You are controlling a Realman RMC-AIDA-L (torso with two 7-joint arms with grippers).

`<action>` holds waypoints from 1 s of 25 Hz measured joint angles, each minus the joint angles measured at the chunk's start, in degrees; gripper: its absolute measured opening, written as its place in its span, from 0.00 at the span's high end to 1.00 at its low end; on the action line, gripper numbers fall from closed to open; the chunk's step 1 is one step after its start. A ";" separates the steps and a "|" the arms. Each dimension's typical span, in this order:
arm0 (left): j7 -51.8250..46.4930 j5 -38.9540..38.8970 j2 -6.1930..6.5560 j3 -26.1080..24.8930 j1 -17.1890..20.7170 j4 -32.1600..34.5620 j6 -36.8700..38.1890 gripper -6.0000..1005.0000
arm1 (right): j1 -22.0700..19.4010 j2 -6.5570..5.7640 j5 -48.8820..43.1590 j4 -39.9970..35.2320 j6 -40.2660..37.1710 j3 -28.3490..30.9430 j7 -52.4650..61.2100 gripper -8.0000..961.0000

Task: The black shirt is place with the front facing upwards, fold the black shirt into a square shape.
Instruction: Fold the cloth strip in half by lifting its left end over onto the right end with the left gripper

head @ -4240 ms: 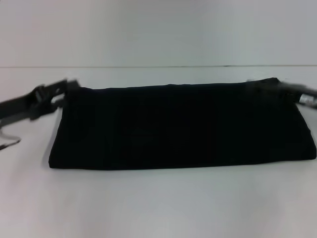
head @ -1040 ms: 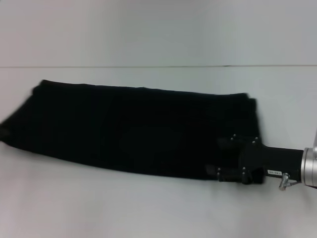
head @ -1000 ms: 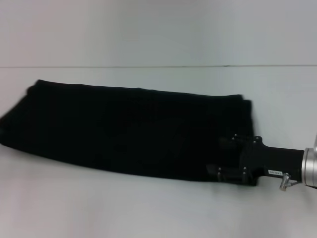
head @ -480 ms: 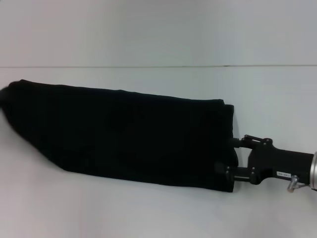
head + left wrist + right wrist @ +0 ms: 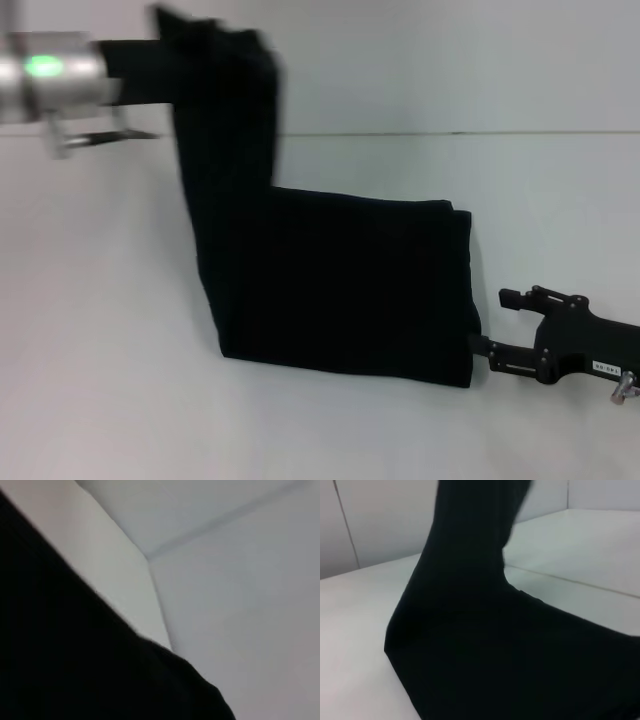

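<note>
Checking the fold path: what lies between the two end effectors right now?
Only the black shirt. The head view shows it hanging from the raised left end effector, then lying flat across the table to the right end effector at its edge.

The left gripper [image 5: 150, 60] is buried in the raised end of the black shirt [image 5: 340, 290], so its fingers cannot be made out, and its arm is cut off by the head view's edge; the left wrist view shows only dark cloth [image 5: 75, 660] running out of frame, with no fingers in sight. The right gripper [image 5: 495, 330] lies at the shirt's near right corner, its arm cut off at the edge; whether the lower finger [image 5: 500, 358] touches or merely meets the hem cannot be told. The shirt's lifted top is motion-blurred, and no lettering or label is discernible on the shirt in any view, including the right wrist view [image 5: 495, 645].
</note>
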 joint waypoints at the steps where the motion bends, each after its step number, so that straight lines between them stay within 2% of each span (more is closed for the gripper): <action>1: 0.19 -0.02 -1.06 1.37 -0.78 0.00 -0.52 0.97 | -0.27 -0.01 0.00 0.00 -0.07 0.00 0.03 0.11; 2: 0.55 -0.02 -2.69 3.33 -1.55 -0.05 -1.34 0.97 | -0.59 -0.01 0.00 0.00 -0.16 0.01 0.05 0.11; 3: 1.35 -0.09 -5.73 6.03 -1.45 -0.11 -2.61 0.97 | -0.80 -0.02 0.00 -0.01 -0.24 0.02 0.05 0.11; 4: 1.35 -0.09 -5.73 6.03 -1.45 -0.11 -2.61 0.97 | -1.03 -0.03 0.00 -0.01 -0.30 0.03 0.05 0.11; 5: 1.99 -0.13 -7.38 7.08 -1.04 -0.29 -3.21 0.97 | -1.23 -0.02 0.01 0.05 -0.38 0.03 0.05 0.11; 6: 4.05 -0.60 -9.78 7.90 -0.07 -1.95 -4.39 0.97 | -1.38 -0.03 0.01 0.12 -0.35 0.03 0.05 0.11; 7: 5.71 -1.46 -10.30 8.15 0.24 -3.77 -5.09 0.97 | -1.40 0.03 0.02 0.23 -0.20 0.05 0.05 0.11; 9: 9.84 -4.01 -10.75 8.54 0.44 -9.26 -6.65 0.97 | -1.37 0.31 0.04 0.60 0.38 0.34 0.05 0.11; 11: 14.56 -6.87 -10.48 8.78 0.16 -17.35 -8.05 0.97 | -1.06 0.54 0.28 1.35 0.77 1.08 0.05 0.11; 13: 16.72 -7.92 -10.50 8.83 0.47 -21.89 -8.56 0.97 | -0.05 0.58 0.70 2.72 1.37 2.12 0.04 0.11; 18: 16.71 -8.08 -10.47 8.76 1.87 -19.48 -6.41 0.97 | 5.00 0.73 4.11 8.04 7.15 3.50 0.02 0.11; 19: 16.70 -8.09 -10.42 8.89 1.97 -18.98 -6.18 0.97 | 5.00 0.73 4.11 8.04 7.15 3.50 0.02 0.11; 25: 17.16 -8.13 -10.45 9.30 2.28 -17.31 -4.75 0.97 | 12.61 0.98 7.36 14.50 17.27 3.52 -0.25 0.11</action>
